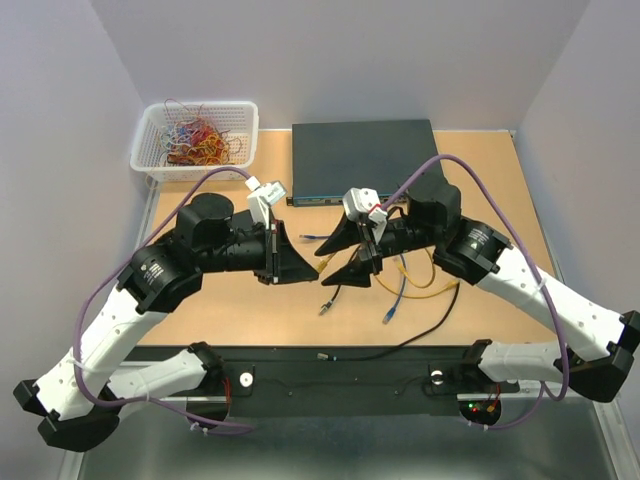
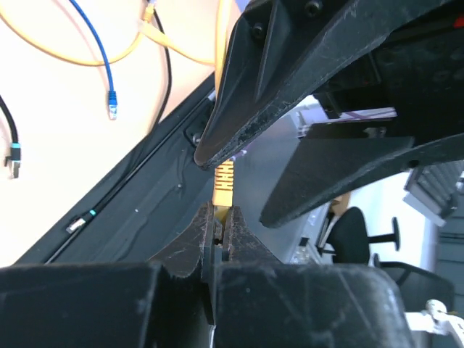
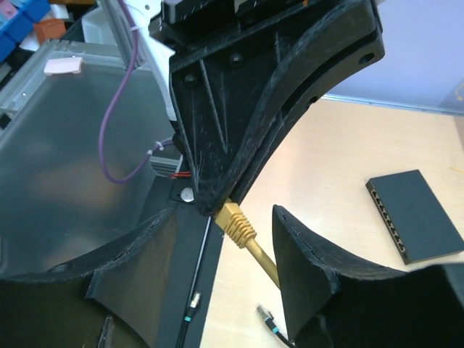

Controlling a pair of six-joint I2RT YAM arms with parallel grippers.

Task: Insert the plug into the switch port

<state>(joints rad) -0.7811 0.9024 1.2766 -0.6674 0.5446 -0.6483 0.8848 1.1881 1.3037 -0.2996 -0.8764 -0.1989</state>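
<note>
My left gripper (image 2: pixel 220 216) is shut on the tip of a yellow plug (image 2: pixel 224 181), held off the table between the two arms. In the right wrist view the plug's ribbed boot (image 3: pixel 238 223) sticks out of the left gripper's tip (image 3: pixel 214 197), and its yellow cable runs down past my right gripper's fingers (image 3: pixel 319 275). My right gripper (image 3: pixel 225 246) is open, with one finger on each side of the cable and a wide gap between them. In the top view both grippers meet at mid-table (image 1: pixel 320 268). The small black box with its row of switch ports (image 3: pixel 417 216) lies flat on the table beyond them.
A large dark rack switch (image 1: pixel 365 160) stands at the back. A white basket (image 1: pixel 195 140) of coloured ties is at the back left. Loose cables lie near the front: a blue plug (image 1: pixel 388 316), a black one (image 1: pixel 323 310) and yellow loops (image 1: pixel 420 285).
</note>
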